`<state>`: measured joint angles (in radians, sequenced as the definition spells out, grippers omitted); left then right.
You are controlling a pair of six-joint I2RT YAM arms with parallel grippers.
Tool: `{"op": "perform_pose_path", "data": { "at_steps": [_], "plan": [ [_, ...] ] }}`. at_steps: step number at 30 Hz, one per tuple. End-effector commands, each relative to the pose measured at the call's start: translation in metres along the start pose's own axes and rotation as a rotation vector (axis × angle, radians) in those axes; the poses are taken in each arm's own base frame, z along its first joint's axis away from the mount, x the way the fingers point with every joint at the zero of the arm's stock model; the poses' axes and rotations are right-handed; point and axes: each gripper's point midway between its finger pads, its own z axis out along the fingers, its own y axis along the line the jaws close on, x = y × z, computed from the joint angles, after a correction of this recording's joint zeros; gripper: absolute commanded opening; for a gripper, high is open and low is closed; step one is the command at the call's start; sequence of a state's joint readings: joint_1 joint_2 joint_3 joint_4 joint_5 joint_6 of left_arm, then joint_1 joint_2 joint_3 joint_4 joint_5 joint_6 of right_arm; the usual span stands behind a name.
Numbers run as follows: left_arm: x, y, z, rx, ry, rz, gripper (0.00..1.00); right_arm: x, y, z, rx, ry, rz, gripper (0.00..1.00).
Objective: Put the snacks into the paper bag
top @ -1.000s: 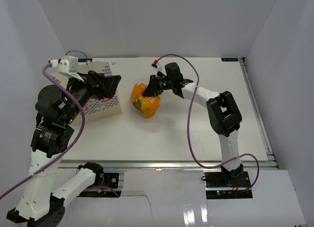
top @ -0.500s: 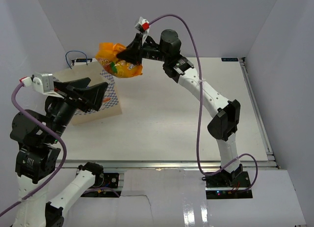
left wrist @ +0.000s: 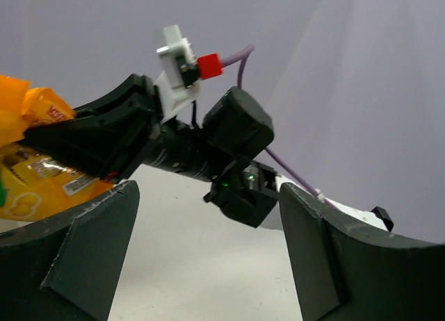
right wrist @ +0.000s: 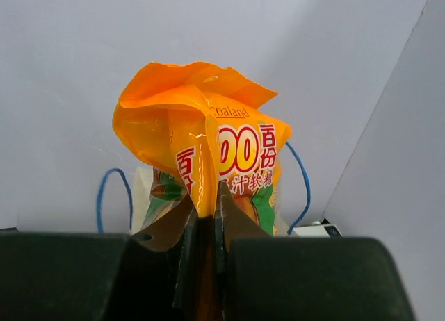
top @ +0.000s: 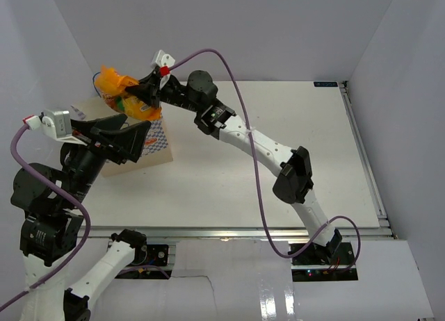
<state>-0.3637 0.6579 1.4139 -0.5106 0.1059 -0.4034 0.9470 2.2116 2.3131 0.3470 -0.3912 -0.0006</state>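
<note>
The top external camera looks down from above and behind the near edge, far enough off to take in the whole table [top: 278, 161] and both arms. The left wrist camera sits close behind the left gripper [left wrist: 208, 189], facing up toward the far wall. The right wrist camera peers along the right gripper [right wrist: 206, 217] toward the far left corner, very near the orange pouch [right wrist: 208, 140], which all three views share.
</note>
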Motion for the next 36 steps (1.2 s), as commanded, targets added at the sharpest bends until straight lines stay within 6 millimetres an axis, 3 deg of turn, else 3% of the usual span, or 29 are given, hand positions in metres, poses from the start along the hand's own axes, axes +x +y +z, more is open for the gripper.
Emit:
{"op": "perform_pose_path", "data": {
  "at_steps": [1, 6, 10, 11, 12, 13, 20, 26, 30, 36],
  "plan": [
    [0.005, -0.001, -0.005, 0.009, 0.002, -0.029, 0.92, -0.078, -0.033, 0.0, 0.151, -0.249, -0.16, 0.08],
    [0.003, -0.002, -0.008, 0.01, -0.004, -0.024, 0.92, -0.041, -0.038, 0.008, 0.189, -0.235, -0.14, 0.08],
    [0.006, 0.0, -0.007, 0.006, 0.006, -0.021, 0.93, -0.026, -0.036, 0.012, 0.215, -0.243, -0.129, 0.08],
    [0.007, 0.0, -0.007, 0.006, 0.008, -0.022, 0.93, -0.026, -0.034, 0.012, 0.219, -0.252, -0.125, 0.09],
    [0.009, 0.0, -0.006, 0.007, 0.013, -0.026, 0.93, -0.025, -0.034, 0.012, 0.222, -0.254, -0.124, 0.21],
    [0.011, 0.0, -0.006, 0.007, 0.017, -0.026, 0.93, -0.024, -0.033, 0.013, 0.219, -0.252, -0.125, 0.24],
    [0.015, 0.001, -0.004, 0.012, 0.025, -0.036, 0.93, -0.036, -0.018, 0.016, 0.167, -0.266, -0.119, 0.29],
    [0.015, 0.0, -0.003, 0.017, 0.026, -0.036, 0.93, -0.033, -0.009, 0.019, 0.153, -0.254, -0.108, 0.46],
    [0.015, 0.0, -0.007, 0.012, 0.021, -0.042, 0.93, -0.032, -0.009, 0.019, 0.153, -0.248, -0.107, 0.63],
    [0.016, 0.001, -0.008, 0.01, 0.018, -0.045, 0.93, -0.035, -0.009, 0.019, 0.152, -0.248, -0.117, 0.71]
  ]
}}
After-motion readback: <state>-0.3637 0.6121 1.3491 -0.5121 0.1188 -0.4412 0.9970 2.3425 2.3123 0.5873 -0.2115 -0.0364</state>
